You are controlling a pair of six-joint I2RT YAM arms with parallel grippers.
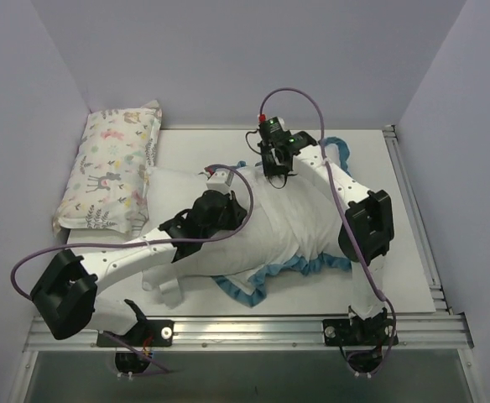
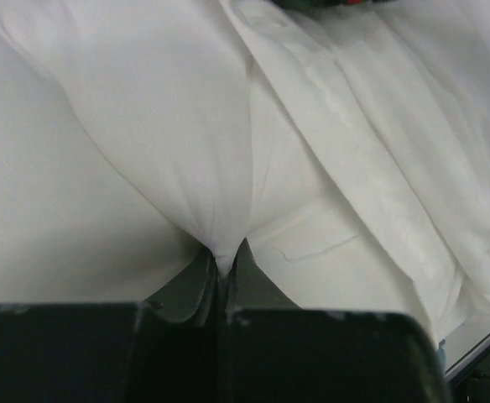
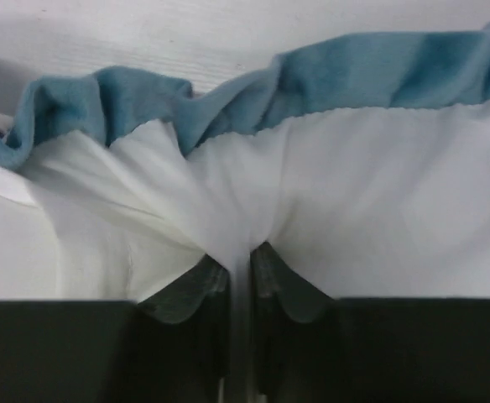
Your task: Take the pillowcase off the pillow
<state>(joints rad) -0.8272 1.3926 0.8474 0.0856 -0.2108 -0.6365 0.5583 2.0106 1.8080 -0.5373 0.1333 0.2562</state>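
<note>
The pillowcase (image 1: 299, 227) lies white side out in the middle of the table, with its teal ruffled edge (image 1: 258, 283) showing at the front and back. The white pillow (image 1: 171, 191) sticks out of it to the left. My left gripper (image 1: 220, 201) is shut on a pinch of white pillow fabric (image 2: 203, 168), its tips (image 2: 226, 260) closed on the fold. My right gripper (image 1: 277, 179) is shut on the white inside of the pillowcase (image 3: 354, 193), its tips (image 3: 241, 256) just below the teal ruffle (image 3: 329, 80). The houndstooth side is hidden.
A pastel animal-print pillow (image 1: 111, 168) lies at the back left against the wall. Metal rails run along the table's right edge (image 1: 413, 210) and front edge (image 1: 253, 323). Purple walls enclose the left, back and right.
</note>
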